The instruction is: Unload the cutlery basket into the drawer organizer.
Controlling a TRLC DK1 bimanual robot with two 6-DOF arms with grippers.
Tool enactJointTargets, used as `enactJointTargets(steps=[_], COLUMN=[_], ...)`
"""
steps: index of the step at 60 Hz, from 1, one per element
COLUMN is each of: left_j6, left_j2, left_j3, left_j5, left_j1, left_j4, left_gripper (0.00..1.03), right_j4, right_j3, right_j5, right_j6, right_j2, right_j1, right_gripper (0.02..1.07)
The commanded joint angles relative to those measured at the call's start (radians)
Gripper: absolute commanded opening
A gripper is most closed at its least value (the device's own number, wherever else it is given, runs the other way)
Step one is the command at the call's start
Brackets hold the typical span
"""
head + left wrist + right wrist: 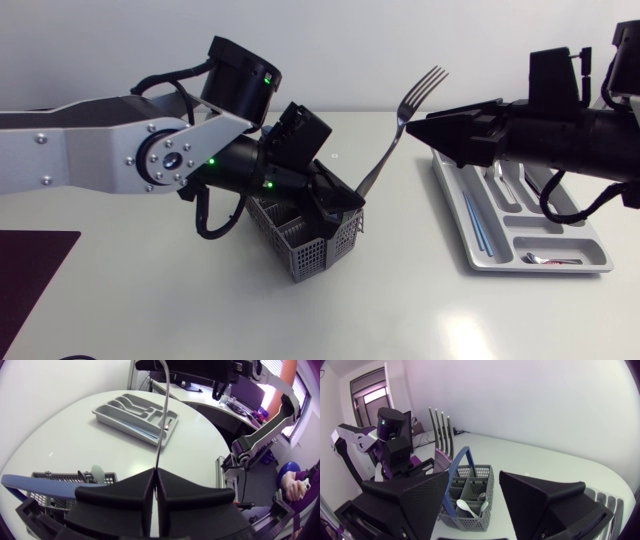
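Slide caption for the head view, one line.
Black left gripper holds a silver metal fork over the grey perforated cutlery basket.

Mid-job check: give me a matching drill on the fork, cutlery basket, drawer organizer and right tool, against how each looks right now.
1 fork
2 cutlery basket
3 drawer organizer
4 right tool

A open, fingers apart
B flat, light grey, long compartments
C clamped in the left tool, tines up
D dark grey mesh, blue handle

Pairs: 1-C, 2-D, 3-B, 4-A
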Motion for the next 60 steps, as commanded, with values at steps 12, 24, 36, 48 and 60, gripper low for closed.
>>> enactJointTargets(steps=[12, 24, 36, 48, 60], left_j6=[-0.042, -0.064, -0.065, -0.065, -0.067], left_j2=[-0.008, 0.006, 0.028, 0.043, 0.045], left_j3=[-0.030, -0.031, -0.033, -0.028, -0.025], left_j5=[-0.128, -0.168, -0.182, -0.202, -0.208], left_j1=[-0.040, -0.036, -0.041, -0.059, -0.059], left_j4=[0.073, 0.099, 0.107, 0.107, 0.108], left_gripper=[0.04, 0.04, 0.04, 0.04, 0.04], right_j4=[-0.030, -0.029, -0.029, -0.025, -0.022], right_j3=[-0.012, 0.008, 0.026, 0.054, 0.065], right_j5=[0.101, 0.130, 0.175, 0.245, 0.264], right_j6=[0.005, 0.009, 0.009, 0.008, 0.008], right_j2=[0.001, 0.028, 0.035, 0.054, 0.084], right_j1=[0.126, 0.165, 0.198, 0.234, 0.235], right_gripper=[0.80, 0.80, 0.80, 0.68, 0.48])
